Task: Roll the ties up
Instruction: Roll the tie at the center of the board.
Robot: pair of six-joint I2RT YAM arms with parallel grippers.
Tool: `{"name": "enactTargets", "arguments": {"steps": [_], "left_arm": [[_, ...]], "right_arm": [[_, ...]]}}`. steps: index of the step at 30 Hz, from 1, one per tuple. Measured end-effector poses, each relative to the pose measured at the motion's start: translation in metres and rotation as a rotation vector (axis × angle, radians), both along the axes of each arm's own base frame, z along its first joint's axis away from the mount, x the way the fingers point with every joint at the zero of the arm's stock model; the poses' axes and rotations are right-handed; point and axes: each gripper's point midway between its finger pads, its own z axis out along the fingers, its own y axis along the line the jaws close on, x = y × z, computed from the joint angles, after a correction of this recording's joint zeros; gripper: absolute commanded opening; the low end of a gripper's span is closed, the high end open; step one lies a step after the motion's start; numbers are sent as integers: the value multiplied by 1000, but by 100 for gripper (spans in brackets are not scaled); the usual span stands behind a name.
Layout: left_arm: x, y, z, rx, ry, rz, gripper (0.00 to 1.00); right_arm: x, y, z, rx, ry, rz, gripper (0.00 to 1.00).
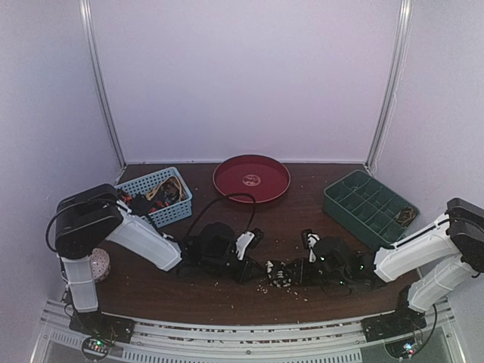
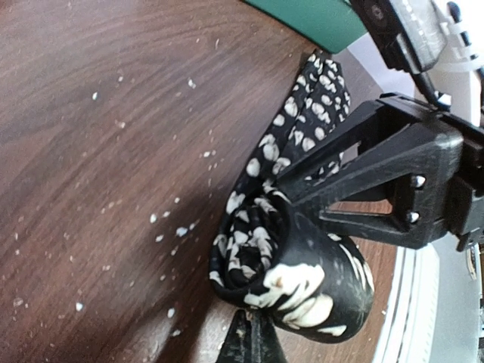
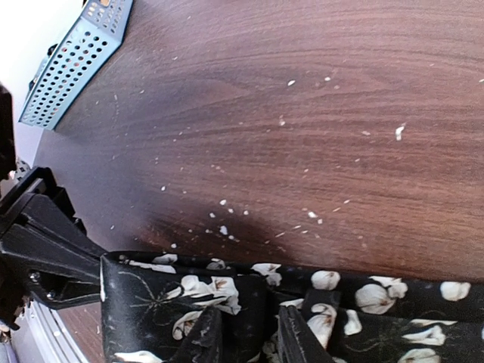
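Note:
A dark tie with pale flower print (image 1: 278, 274) lies near the table's front edge between my two grippers. In the left wrist view its near end is wound into a thick roll (image 2: 302, 280), and the rest runs away toward the green tray. My left gripper (image 2: 249, 339) is shut, pinching the roll's lower edge. My right gripper (image 3: 249, 340) is partly open over the tie (image 3: 189, 302), with fabric between its fingers (image 3: 203, 339). The tie's free length runs off to the right along the table. More ties lie in the blue basket (image 1: 160, 198).
A red round plate (image 1: 252, 178) sits at the back centre and a green compartment tray (image 1: 369, 208) at the right. A speckled pinkish ball (image 1: 99, 265) lies by the left arm's base. Pale crumbs (image 1: 265, 289) are scattered on the brown table (image 1: 227, 299).

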Motion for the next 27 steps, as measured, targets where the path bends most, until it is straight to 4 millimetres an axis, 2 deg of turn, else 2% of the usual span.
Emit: {"name": "enactTargets", "arguments": {"steps": [13, 22, 25, 27], "left_arm": [[7, -15, 21, -45, -20, -6, 0], [13, -32, 33, -75, -28, -17, 0], [14, -36, 33, -79, -26, -22, 0], [14, -37, 31, -77, -22, -23, 0]], "right_arm": [[11, -29, 0, -113, -47, -67, 29], [22, -48, 31, -116, -131, -144, 34], [23, -49, 38, -100, -142, -144, 34], [22, -44, 40, -74, -134, -126, 38]]}}
